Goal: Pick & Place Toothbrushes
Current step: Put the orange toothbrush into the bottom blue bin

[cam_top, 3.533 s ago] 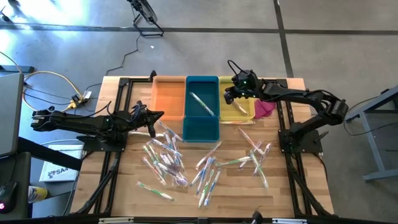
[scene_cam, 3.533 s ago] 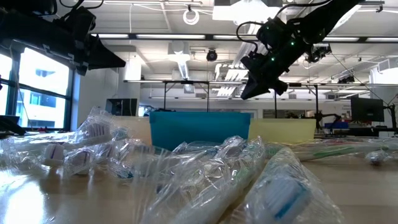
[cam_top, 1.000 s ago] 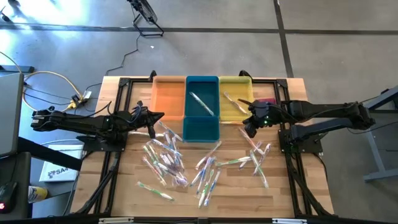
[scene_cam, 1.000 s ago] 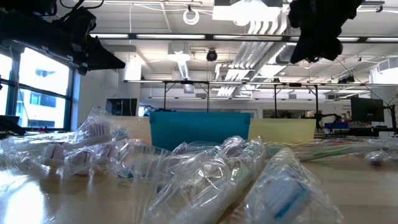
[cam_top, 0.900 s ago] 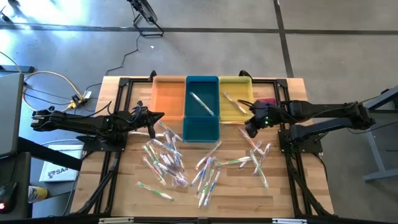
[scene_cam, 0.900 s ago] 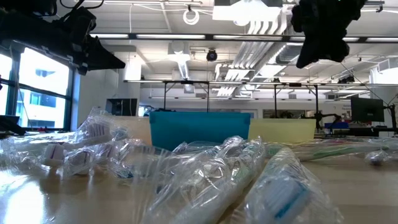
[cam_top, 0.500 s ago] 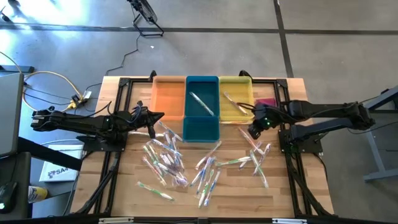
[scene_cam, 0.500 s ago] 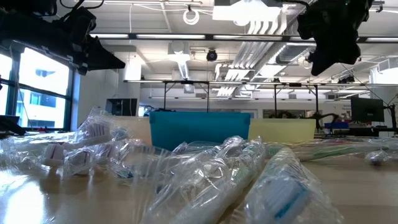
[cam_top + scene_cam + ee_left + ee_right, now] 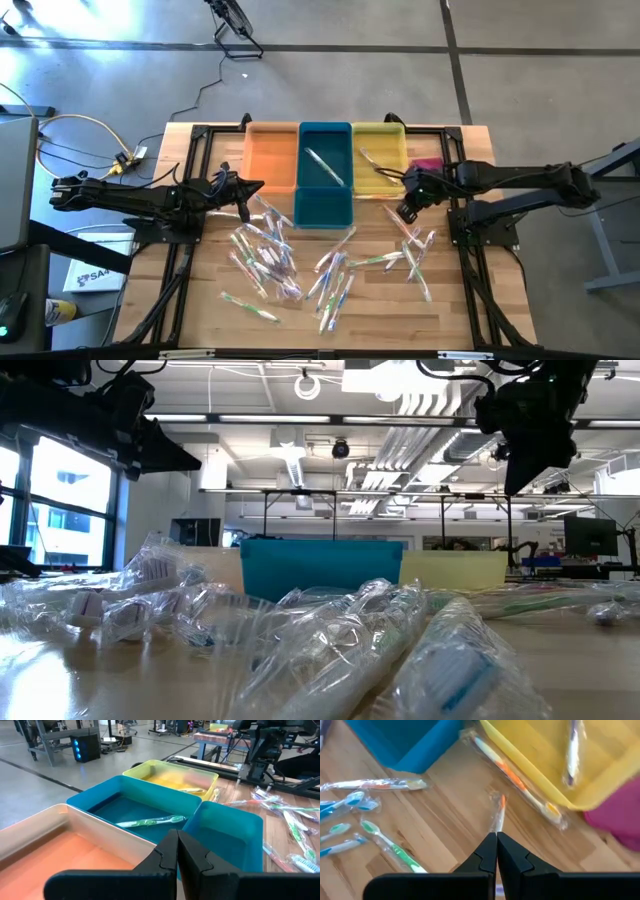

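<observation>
Bright, even overhead light from ceiling strips [image 9: 300, 418] in the low view, daylight glare through the window [image 9: 60, 510] at left, glints on the clear wrappers [image 9: 330, 640] that blur near the lens, dark arm silhouettes against the ceiling, soft shadows on the wooden table [image 9: 380, 300].

I see orange bin [image 9: 271, 157], teal bin [image 9: 325, 203], yellow bin [image 9: 380, 140] toward twelve o'clock; pink cloth [image 9: 428, 166] at two.
</observation>
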`<move>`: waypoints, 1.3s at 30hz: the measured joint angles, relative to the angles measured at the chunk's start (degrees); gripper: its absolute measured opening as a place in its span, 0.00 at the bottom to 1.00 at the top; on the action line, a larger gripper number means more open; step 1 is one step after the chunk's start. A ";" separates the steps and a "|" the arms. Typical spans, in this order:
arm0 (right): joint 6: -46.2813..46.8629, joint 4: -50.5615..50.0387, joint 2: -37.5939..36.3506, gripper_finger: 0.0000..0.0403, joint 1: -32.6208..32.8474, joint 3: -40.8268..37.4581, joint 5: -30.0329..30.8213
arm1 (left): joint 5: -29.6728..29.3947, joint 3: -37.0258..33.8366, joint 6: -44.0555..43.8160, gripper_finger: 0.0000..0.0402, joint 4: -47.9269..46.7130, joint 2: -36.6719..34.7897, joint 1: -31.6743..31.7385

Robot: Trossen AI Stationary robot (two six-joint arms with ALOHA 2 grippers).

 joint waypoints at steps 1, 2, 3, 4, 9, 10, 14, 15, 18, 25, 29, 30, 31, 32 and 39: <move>-0.62 0.59 0.23 0.01 0.00 0.00 0.01 | 0.02 0.00 0.00 0.00 0.00 0.01 0.01; -0.85 0.99 0.57 0.01 0.00 0.00 -0.01 | 0.01 0.00 0.02 0.00 0.00 0.00 0.02; -0.88 1.35 0.87 0.01 0.00 0.00 -0.02 | 0.01 0.00 0.02 0.00 0.00 0.02 0.02; -0.96 1.44 1.16 0.01 0.00 0.00 0.03 | 0.02 0.00 0.00 0.00 0.00 0.02 0.01; -0.14 1.26 2.80 0.01 0.02 0.00 5.59 | 0.02 0.00 0.00 0.00 0.00 0.02 0.00; -0.15 1.23 3.25 0.02 0.07 0.00 5.89 | 0.01 0.00 0.01 0.00 0.01 0.02 0.02; -0.52 1.21 5.31 0.09 0.11 0.00 5.77 | 0.01 0.00 0.01 0.00 -0.01 0.02 0.00; -0.52 1.21 5.91 0.12 0.11 0.00 5.70 | 0.00 0.00 0.02 0.00 -0.01 0.02 0.02; -0.52 1.09 7.87 0.22 0.09 0.00 5.43 | 0.00 0.00 0.02 0.00 0.00 0.02 0.00; -0.52 0.77 11.63 0.44 0.09 0.00 3.67 | 0.00 0.00 0.00 0.00 -0.04 0.02 0.01; -0.11 0.55 12.94 0.48 0.11 0.00 0.49 | 0.00 0.00 0.02 0.00 -0.03 0.02 0.02; 0.34 0.51 13.18 0.48 0.11 0.00 -0.40 | 0.02 0.00 0.00 0.00 -0.04 0.02 0.01; 0.97 0.51 13.47 0.48 0.11 0.00 -0.92 | 0.02 0.00 0.01 0.00 -0.03 0.02 0.00; 1.42 0.53 13.83 0.48 0.11 0.00 -1.45 | 0.02 0.00 0.02 0.00 -0.03 0.02 0.02; 1.60 0.47 16.09 0.45 0.11 0.00 -2.09 | 0.02 0.00 0.01 0.00 -0.04 0.02 0.02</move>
